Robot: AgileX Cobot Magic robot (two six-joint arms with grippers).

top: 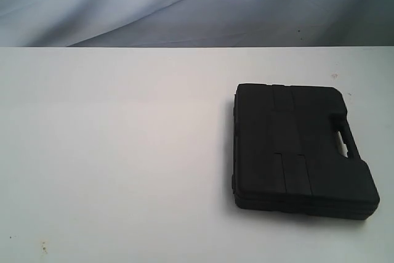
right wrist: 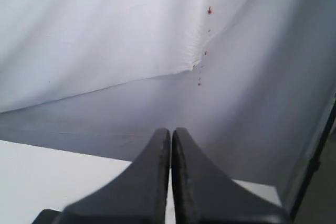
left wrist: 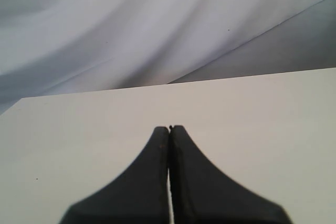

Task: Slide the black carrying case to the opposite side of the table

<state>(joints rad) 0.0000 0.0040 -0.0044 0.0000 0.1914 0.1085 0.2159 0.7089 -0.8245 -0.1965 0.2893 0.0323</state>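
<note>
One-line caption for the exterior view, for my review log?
Closed black carrying case lying flat on the right side of the white table, handle facing right.

backdrop cloth (top: 184, 4): hanging in soft folds across far side | red specks (right wrist: 209, 10): dotting it | dark post (right wrist: 315, 161): bordering it

We see the case (top: 301, 152) lying flat and closed on the table (top: 123, 152), on the right side of the exterior view, well in from the far edge. It's matte black moulded plastic with raised bands running across the lid. Its handle (top: 345, 137), with a narrow slot through it, is on the right-hand side. The near edge shows the seam between the two shells. The table is plain white, with a few dark specks (top: 43, 249) near the left front.
</note>
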